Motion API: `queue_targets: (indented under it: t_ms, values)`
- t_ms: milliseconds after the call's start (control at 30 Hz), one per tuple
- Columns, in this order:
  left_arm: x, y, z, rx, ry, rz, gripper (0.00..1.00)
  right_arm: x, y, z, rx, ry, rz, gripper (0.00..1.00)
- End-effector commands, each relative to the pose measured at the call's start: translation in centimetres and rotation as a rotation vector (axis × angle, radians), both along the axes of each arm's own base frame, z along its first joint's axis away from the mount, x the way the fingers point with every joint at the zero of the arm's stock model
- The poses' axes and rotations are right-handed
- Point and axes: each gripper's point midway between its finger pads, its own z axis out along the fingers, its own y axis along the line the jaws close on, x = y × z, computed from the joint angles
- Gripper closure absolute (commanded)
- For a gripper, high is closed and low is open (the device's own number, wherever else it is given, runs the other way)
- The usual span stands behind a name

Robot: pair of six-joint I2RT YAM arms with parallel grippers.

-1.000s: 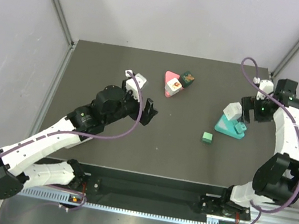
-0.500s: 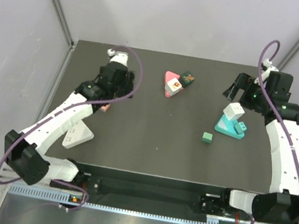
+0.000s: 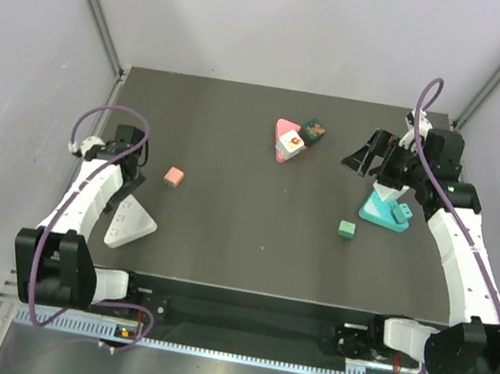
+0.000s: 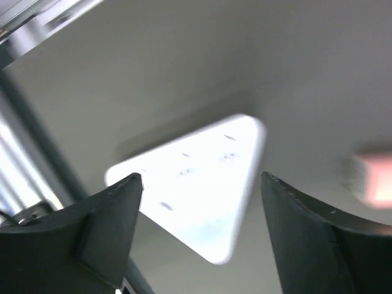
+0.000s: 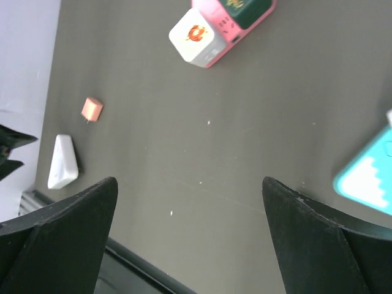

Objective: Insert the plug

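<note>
— Dark desk [image 3: 240,243], grey walls. Where is the plug?
— The pink plug [image 3: 173,176] lies loose, left of centre. The white base [image 3: 130,223] sits lower left, apart from it.
— Left jaws?
— Open, aimed at the white base, holding nothing.
— Right jaws?
— Spread wide and empty, upper right, up-left of the teal base [image 3: 385,214]. A green plug [image 3: 346,230] lies near that base, lower left of it.

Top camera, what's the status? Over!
Left gripper open over white triangle. Right gripper open, empty. Pink plug loose on table, not inserted. Nothing blocking it.
</note>
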Motion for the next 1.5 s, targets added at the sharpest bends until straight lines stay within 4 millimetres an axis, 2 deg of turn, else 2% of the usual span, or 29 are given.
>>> queue_targets:
  t_ms: [0, 67, 200, 267, 433, 467, 533, 567, 600, 667, 767, 833, 900, 1000, 1067, 1167, 1200, 1233, 1267, 1300, 1367, 1467]
  values:
    - [-3.3, 2.6, -1.5, 0.040, 0.063, 0.181, 0.19, 0.0, 1.9, 1.7, 0.058, -0.069, 0.097, 0.00]
    - [-3.1, 3.0, -1.5, 0.038, 0.026, 0.202, 0.21, -0.2, 2.0, 1.6, 0.053, -0.072, 0.105, 0.00]
    - [-3.0, 2.6, -1.9, 0.014, 0.004, 0.208, 0.29, -0.5, 2.5, 1.3, 0.049, -0.075, 0.123, 0.00]
    - [-3.5, 2.0, -2.8, -0.024, 0.027, 0.236, 0.34, -0.6, 2.7, 1.0, 0.047, -0.070, 0.139, 0.00]
    - [-4.3, 0.9, -4.7, -0.082, 0.068, 0.253, 0.41, -0.5, 2.7, 1.2, 0.040, -0.069, 0.142, 0.00]
    - [-4.1, 0.7, -5.1, -0.094, 0.064, 0.243, 0.47, -0.5, 2.8, 1.2, 0.042, -0.068, 0.144, 0.00]
    - [-3.9, -0.4, -6.3, -0.157, 0.054, 0.228, 0.55, -0.4, 2.9, 1.2, 0.044, -0.068, 0.147, 0.00]
    - [-3.7, -0.9, -6.5, -0.188, 0.043, 0.217, 0.64, -0.4, 2.8, 1.3, 0.044, -0.069, 0.143, 0.00]
    - [-3.5, -2.3, -6.8, -0.257, 0.035, 0.186, 0.69, -0.5, 2.7, 1.2, 0.038, -0.067, 0.141, 0.00]
    - [-2.7, -3.5, -6.6, -0.294, -0.011, 0.163, 0.74, -0.5, 2.5, 0.6, 0.027, -0.057, 0.133, 0.00]
    - [-1.9, -6.5, -6.6, -0.345, -0.061, 0.112, 0.74, -0.4, 2.2, 0.0, 0.009, -0.041, 0.116, 0.00]
    - [-2.0, -9.1, -7.4, -0.384, -0.058, 0.088, 0.75, 0.0, 2.1, -0.4, 0.006, -0.025, 0.103, 0.00]
    - [-0.8, -11.8, -8.0, -0.405, -0.057, 0.011, 0.75, 0.0, 2.0, -1.3, -0.006, 0.017, 0.108, 0.00]
    - [0.1, -13.2, -7.9, -0.384, 0.003, -0.010, 0.76, -0.1, 1.8, -1.9, -0.024, 0.052, 0.106, 0.00]
    - [1.0, -13.0, -7.0, -0.330, 0.011, -0.043, 0.76, -0.3, 1.6, -2.2, -0.037, 0.059, 0.102, 0.00]
    - [3.4, -13.7, -3.9, -0.260, -0.033, -0.133, 0.74, -0.7, 1.3, -2.4, -0.045, 0.046, 0.093, 0.00]
    - [4.8, -14.5, -2.2, -0.259, -0.081, -0.174, 0.73, -0.8, 1.3, -2.3, -0.043, 0.039, 0.094, 0.00]
    - [5.6, -14.7, -1.3, -0.242, -0.095, -0.246, 0.70, -0.9, 1.4, -2.2, -0.042, 0.032, 0.100, 0.00]
    - [6.5, -15.9, -0.2, -0.271, -0.122, -0.325, 0.66, -1.0, 1.5, -2.0, -0.044, 0.023, 0.107, 0.00]
    - [8.4, -16.8, 1.1, -0.250, -0.182, -0.479, 0.64, -1.1, 1.5, -2.0, -0.045, 0.022, 0.107, 0.00]
    - [9.1, -17.6, 1.7, -0.233, -0.204, -0.616, 0.52, -1.0, 1.4, -1.5, -0.041, -0.016, 0.099, 0.00]
    - [10.3, -16.9, 2.0, -0.124, -0.204, -0.753, 0.39, -0.9, 1.5, -2.0, -0.025, -0.023, 0.094, 0.00]
